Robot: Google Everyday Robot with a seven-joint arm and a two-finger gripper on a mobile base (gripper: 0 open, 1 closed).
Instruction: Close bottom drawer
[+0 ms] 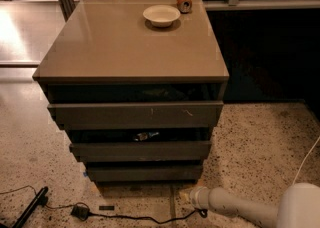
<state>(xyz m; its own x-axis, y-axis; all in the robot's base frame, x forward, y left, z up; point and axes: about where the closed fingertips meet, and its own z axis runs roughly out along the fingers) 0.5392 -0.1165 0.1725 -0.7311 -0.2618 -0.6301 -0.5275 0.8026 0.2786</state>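
The bottom drawer (145, 173) is the lowest and narrowest of three dark grey-brown drawer fronts in the cabinet. Its plain front panel sits just above the floor. A dark gap shows above the panel. My gripper (187, 195) is at the end of the white arm, low over the floor. It is a little below the drawer's front, near its right end, and does not touch it.
The middle drawer (141, 150) and the widest top drawer (136, 115) stand above it, both with dark gaps. A white bowl (161, 15) and a can (184, 0) sit on the cabinet top (130, 47). A black cable (120, 217) and plug lie on the speckled floor.
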